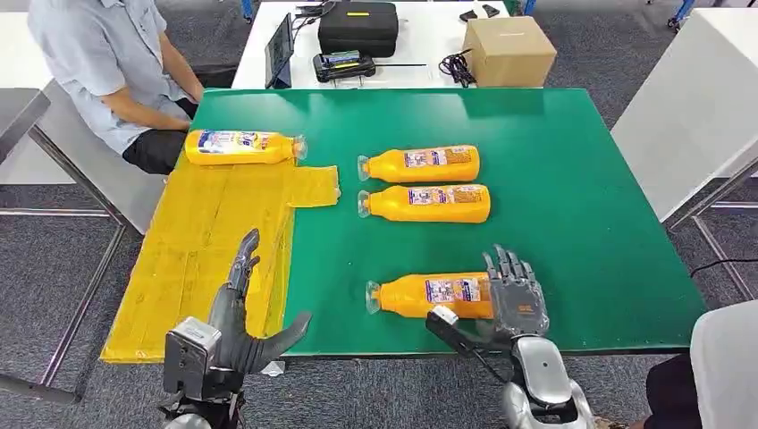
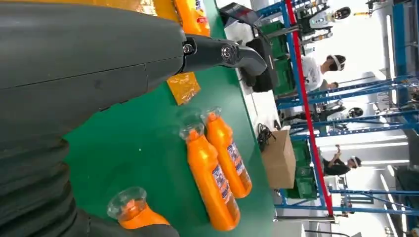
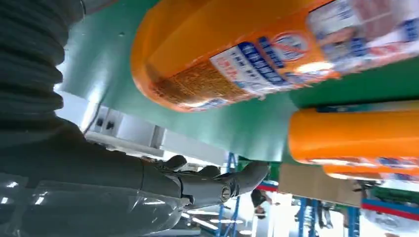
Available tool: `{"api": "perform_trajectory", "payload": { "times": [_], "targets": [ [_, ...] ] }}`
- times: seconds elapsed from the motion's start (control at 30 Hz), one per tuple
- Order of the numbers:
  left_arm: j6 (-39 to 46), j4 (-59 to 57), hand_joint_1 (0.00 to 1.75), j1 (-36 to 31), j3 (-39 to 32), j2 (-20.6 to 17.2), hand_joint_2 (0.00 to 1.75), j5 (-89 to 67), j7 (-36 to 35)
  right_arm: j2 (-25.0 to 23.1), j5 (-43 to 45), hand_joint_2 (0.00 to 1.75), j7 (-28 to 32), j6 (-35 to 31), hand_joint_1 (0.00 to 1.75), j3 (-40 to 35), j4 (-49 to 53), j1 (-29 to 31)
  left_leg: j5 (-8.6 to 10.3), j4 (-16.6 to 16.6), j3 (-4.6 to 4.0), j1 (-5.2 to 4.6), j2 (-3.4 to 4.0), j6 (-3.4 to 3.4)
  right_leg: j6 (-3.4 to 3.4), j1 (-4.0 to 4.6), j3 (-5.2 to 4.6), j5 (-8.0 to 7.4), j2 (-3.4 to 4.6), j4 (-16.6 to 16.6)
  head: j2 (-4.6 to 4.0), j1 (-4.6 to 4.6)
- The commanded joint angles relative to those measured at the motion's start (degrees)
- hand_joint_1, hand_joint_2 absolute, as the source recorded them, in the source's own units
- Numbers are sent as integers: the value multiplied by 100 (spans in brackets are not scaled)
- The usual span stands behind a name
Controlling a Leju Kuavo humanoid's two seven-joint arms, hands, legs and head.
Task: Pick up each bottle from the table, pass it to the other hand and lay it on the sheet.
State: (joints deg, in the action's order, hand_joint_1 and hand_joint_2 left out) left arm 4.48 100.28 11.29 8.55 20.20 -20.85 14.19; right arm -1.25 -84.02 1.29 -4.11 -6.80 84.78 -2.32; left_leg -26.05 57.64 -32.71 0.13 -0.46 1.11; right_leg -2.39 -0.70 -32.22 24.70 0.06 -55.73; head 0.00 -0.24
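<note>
At the near edge of the green desk (image 1: 572, 223), the right hand (image 1: 514, 299) hovers spread at the base of the nearest orange bottle (image 1: 420, 295), which lies flat. Close around the body, clear of the cap. The left hand (image 1: 241, 322) waits spread beside the yellow sheet (image 1: 197, 250).

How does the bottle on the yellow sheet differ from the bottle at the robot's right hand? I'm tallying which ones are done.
The bottle on the yellow sheet lies on the yellow sheet at the far side with its cap pointing right; the bottle at the right hand lies on the bare green table at the near edge, cap pointing left. The first lies apart from both hands; the right hand is at the second's base. Both are orange, labelled, and on their sides.
</note>
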Motion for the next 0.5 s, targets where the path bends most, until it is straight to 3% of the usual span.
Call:
{"api": "perform_trajectory", "payload": {
  "times": [0.03,0.5],
  "targets": [
    [25,-532,0,-231,36,-20,175,3,-44,136,30,175,101,-98,0,249,-690,138,3,-8,14,0,-7,-3,5,1,17,-1,-10,10,0,0],
    [5,-729,0,-366,151,-20,175,-76,-36,94,295,175,481,-345,0,212,-1197,213,-3,-4,19,3,-1,-6,10,4,23,2,-6,8,0,-2]
  ]
}}
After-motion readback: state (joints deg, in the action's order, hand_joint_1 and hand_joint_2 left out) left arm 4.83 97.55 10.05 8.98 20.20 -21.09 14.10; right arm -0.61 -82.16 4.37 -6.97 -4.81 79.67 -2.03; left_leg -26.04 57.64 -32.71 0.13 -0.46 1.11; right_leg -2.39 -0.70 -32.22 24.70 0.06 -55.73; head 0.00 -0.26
